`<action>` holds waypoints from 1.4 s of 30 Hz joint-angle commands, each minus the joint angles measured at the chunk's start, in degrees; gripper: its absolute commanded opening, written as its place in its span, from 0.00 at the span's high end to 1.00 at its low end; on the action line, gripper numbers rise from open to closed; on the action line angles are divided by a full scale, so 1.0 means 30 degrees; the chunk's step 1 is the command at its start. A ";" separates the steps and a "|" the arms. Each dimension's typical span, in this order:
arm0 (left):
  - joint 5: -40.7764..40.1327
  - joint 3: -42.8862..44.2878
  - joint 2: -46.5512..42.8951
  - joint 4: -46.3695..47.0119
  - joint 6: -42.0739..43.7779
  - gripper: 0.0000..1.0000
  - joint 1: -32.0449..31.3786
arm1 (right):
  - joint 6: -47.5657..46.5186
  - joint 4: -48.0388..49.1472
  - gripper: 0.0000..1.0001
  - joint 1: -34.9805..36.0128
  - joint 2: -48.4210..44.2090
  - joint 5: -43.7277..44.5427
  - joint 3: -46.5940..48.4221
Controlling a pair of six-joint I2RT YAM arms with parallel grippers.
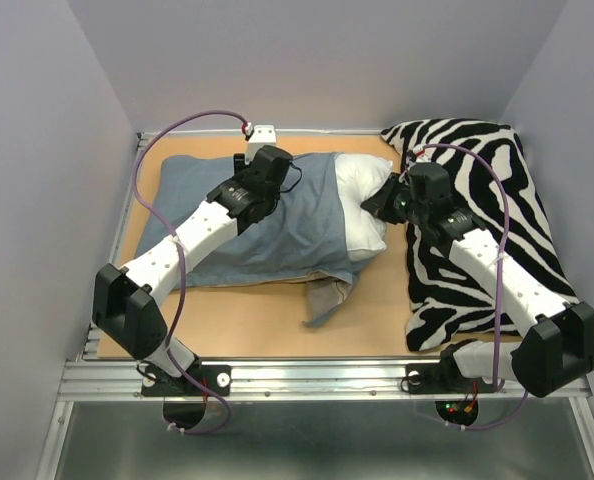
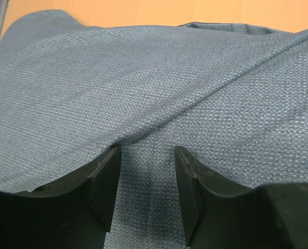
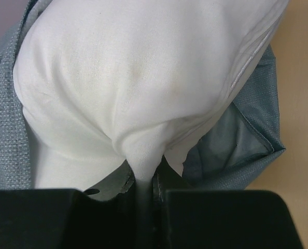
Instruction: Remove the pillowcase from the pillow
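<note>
While the pillow (image 1: 362,205) lies on the counter (image 1: 267,320), its right end out of the pillowcase (image 1: 277,235), the right pincer (image 3: 143,181) clamps that bare end. Left of the pillow, the left pincer (image 2: 146,161) rests narrowly parted on the pillowcase, seemingly gripping nothing.

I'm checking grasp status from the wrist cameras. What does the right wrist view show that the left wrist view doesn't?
Only the right wrist view: the white pillow bulging from the pillowcase, a pinch of it clamped in the shut right gripper. Only the left wrist view: the left gripper, jaws apart over a diagonal fold of the cloth, with no pillow in sight. Both: blue-grey pillowcase cloth and a strip of tan table.
</note>
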 commanded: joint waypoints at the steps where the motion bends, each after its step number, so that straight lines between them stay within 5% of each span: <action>1: -0.1540 0.0885 -0.0508 -0.0310 0.0589 0.44 -0.0666 | -0.0474 0.0416 1.00 -0.0023 -0.0666 0.0311 0.1670; 10: -0.5667 0.2582 0.0808 -0.3148 -0.0260 0.44 -0.0963 | -0.0415 0.0386 0.99 -0.0023 -0.0608 0.0252 0.1728; 16: -0.4186 0.2145 0.0781 -0.1863 0.0441 0.43 -0.0292 | -0.0620 0.0005 0.99 -0.0052 -0.0549 0.0252 0.2021; 17: -0.3771 0.1942 0.0752 -0.1484 0.0646 0.24 -0.0144 | -0.0620 -0.0024 0.99 -0.0023 -0.0549 0.0281 0.2050; 19: -0.2021 0.1562 0.0606 -0.1073 0.1287 0.23 0.0294 | -0.0649 -0.0140 0.99 -0.0023 -0.0549 0.0281 0.2109; 20: -0.1806 0.1414 0.0489 -0.0548 0.1408 0.03 0.0326 | -0.0678 -0.0141 0.99 -0.0023 -0.0607 0.0281 0.2138; 25: -0.1453 0.1031 0.0135 -0.0132 0.1702 0.03 0.0823 | -0.0591 -0.0200 0.99 -0.0023 -0.0696 0.0311 0.2138; 29: -0.0138 0.0653 0.0195 0.0131 0.1878 0.25 0.1730 | -0.0590 -0.0229 0.99 -0.0023 -0.0754 0.0340 0.2284; 31: 0.0973 0.0330 -0.0010 0.0686 0.1908 0.53 0.2316 | -0.0649 -0.0317 0.99 -0.0023 -0.0638 0.0369 0.2576; 32: 0.1299 0.0038 -0.0097 0.0978 0.1705 0.76 0.2493 | -0.0678 -0.0404 0.99 -0.0023 -0.0492 0.0398 0.3129; 34: 0.1535 -0.0169 -0.0303 0.1127 0.1411 0.99 0.2960 | -0.0824 -0.0754 0.99 -0.0023 -0.0112 0.0631 0.3805; 42: 0.1590 -0.1691 -0.0918 0.2968 -0.1664 1.00 0.6533 | -0.1762 -0.3127 0.99 -0.0023 0.1120 0.3648 1.0186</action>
